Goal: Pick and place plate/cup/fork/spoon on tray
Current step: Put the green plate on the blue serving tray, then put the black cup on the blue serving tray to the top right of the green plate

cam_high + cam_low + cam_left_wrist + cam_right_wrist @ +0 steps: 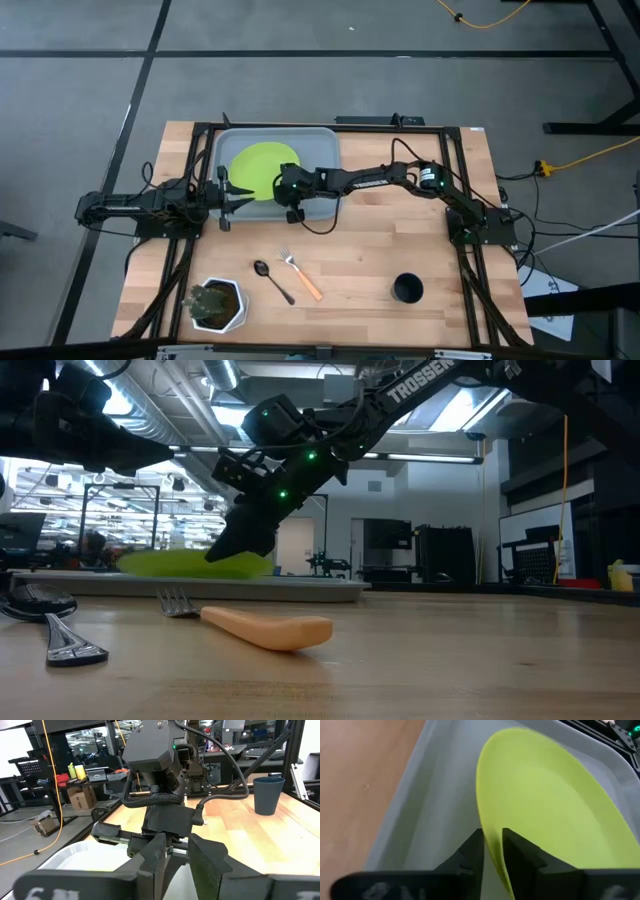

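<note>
The lime-green plate [258, 168] is over the grey-blue tray [322, 145] at the table's far middle. It also shows in the low view [185, 564], level with the tray's rim [300, 589]. My right gripper [288, 187] is shut on the plate. My left gripper [240, 195] is at the tray's left near corner, empty, its fingers close together. The orange-handled fork [302, 276] and the dark spoon [272, 281] lie flat on the table near the middle. The dark cup [407, 289] stands upright at the near right. My right gripper pinches the plate's rim [490, 837] between its two fingers, on the plate's right near side. The fingers come from the table's right, slanting down. The plate lies over the tray's inside. Whether its far side rests on the tray floor, I cannot tell.
A white hexagonal pot with a plant [216, 304] stands at the near left corner. The black frame rails [190, 200] run along the table's left and right sides. My right arm [380, 180] reaches across the tray's right near corner.
</note>
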Controlling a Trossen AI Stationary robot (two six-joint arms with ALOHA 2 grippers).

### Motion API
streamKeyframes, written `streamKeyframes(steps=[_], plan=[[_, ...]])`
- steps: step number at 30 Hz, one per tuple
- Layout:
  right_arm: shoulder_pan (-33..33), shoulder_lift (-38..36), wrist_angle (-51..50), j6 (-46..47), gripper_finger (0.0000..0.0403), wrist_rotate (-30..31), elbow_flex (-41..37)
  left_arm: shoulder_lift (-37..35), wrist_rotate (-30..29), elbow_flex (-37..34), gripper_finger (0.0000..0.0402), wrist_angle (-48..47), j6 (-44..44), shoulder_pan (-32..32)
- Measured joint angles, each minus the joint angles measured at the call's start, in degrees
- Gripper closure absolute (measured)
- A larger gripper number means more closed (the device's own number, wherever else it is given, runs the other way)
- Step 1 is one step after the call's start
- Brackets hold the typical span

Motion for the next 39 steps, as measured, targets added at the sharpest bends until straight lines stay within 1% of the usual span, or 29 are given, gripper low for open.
streamKeyframes(steps=[4,17,21,23,25,28,31,34,36,39], plan=[[0.0,0.0,0.1,0.0,0.0310,0.3,0.0,0.0,0.0,0.0,0.0325,0.0,0.0,0.0],[0.0,0.0,0.2,-0.2,0.0310,0.6,0.0,0.0,0.0,0.0,0.0325,0.0,0.0,0.0],[0.0,-0.6,-2.6,-0.2,0.0310,0.6,0.0,0.0,0.0,0.0,0.0325,0.0,0.0,0.0],[0.1,-2.5,-6.5,0.3,0.0310,0.6,0.0,0.0,0.0,0.0,0.0325,0.0,0.0,0.0],[0.2,-5.3,-11.7,2.9,0.0310,0.6,0.0,0.0,0.0,0.0,0.0325,0.0,0.0,0.0],[0.2,-9.7,-23.6,7.4,0.0311,-0.3,0.1,0.0,0.0,0.0,0.0325,0.0,0.0,0.0],[0.2,-14.1,-36.3,11.0,0.0311,-3.2,0.1,0.0,0.0,0.0,0.0325,0.0,0.0,0.0],[0.4,-19.5,-47.3,16.7,0.0311,-5.8,-0.7,0.0,0.0,0.0,0.0325,0.0,0.0,0.0],[1.0,-23.2,-51.5,19.7,0.0311,-5.8,-2.8,0.0,0.0,0.0,0.0325,0.0,0.0,0.0],[2.5,-30.9,-53.2,24.2,0.0311,-4.7,-7.8,0.0,0.0,0.0,0.0325,0.0,0.0,0.0]])
